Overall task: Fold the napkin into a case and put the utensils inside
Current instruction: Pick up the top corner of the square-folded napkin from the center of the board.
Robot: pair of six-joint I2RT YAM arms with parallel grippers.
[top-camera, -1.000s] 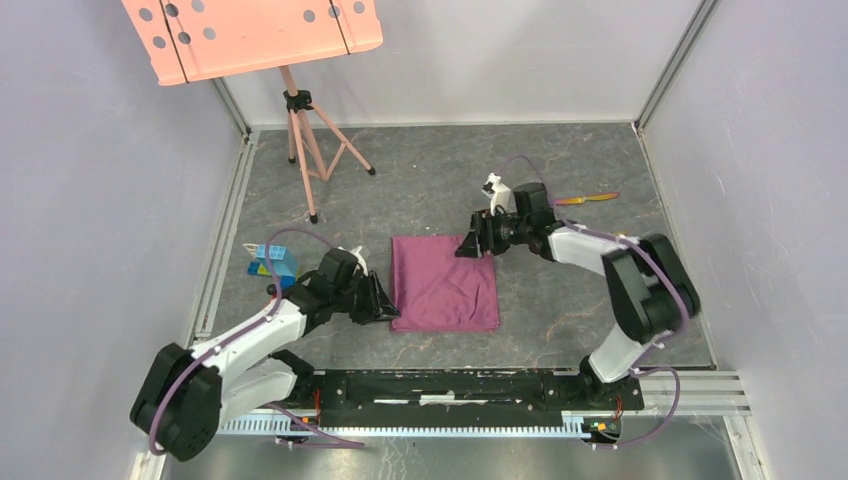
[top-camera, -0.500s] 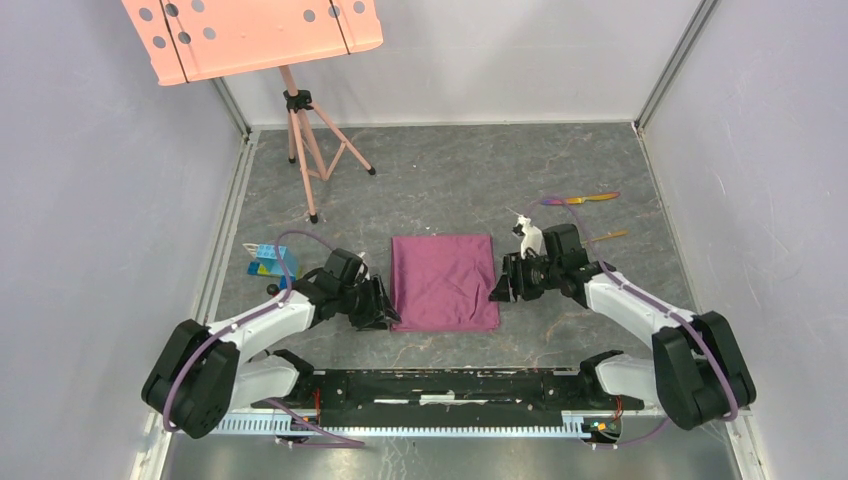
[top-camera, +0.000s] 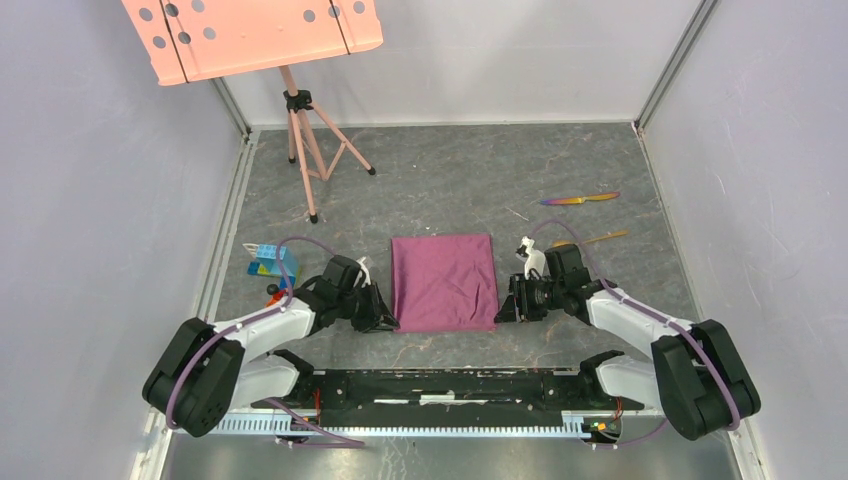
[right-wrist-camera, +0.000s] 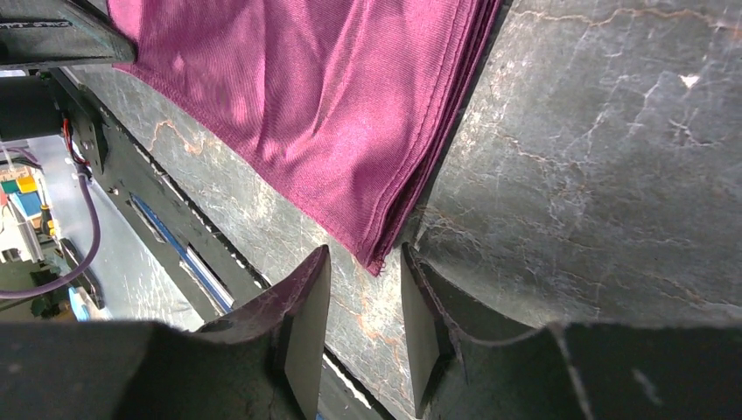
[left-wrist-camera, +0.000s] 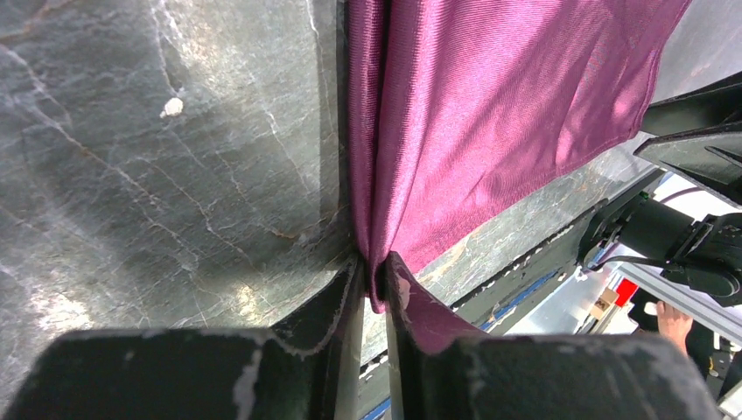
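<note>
While the grey table (top-camera: 440,170) fills only part of the top view, the napkin (top-camera: 445,282) lies flat at its middle, close to the arm bases. It is so nearly square that no long axis stands out, and its edges run parallel to the table's. The wrist cameras add what the top view cannot: several layers lie stacked along the napkin's right edge, so the cloth is folded over. The left gripper (left-wrist-camera: 374,273) sits at the near-left corner, fingers pressed together on that corner, with the cloth drawn up into a ridge. The right gripper (right-wrist-camera: 366,278) sits at the near-right corner with its fingers apart. The corner tip lies in the gap, and whether it touches either finger I cannot tell. Only the top view shows the utensils, the knife (top-camera: 580,199) and, nearer, the spoon (top-camera: 592,238). Both lie beyond and right of the napkin, well apart from it, each lengthwise roughly left to right.
</note>
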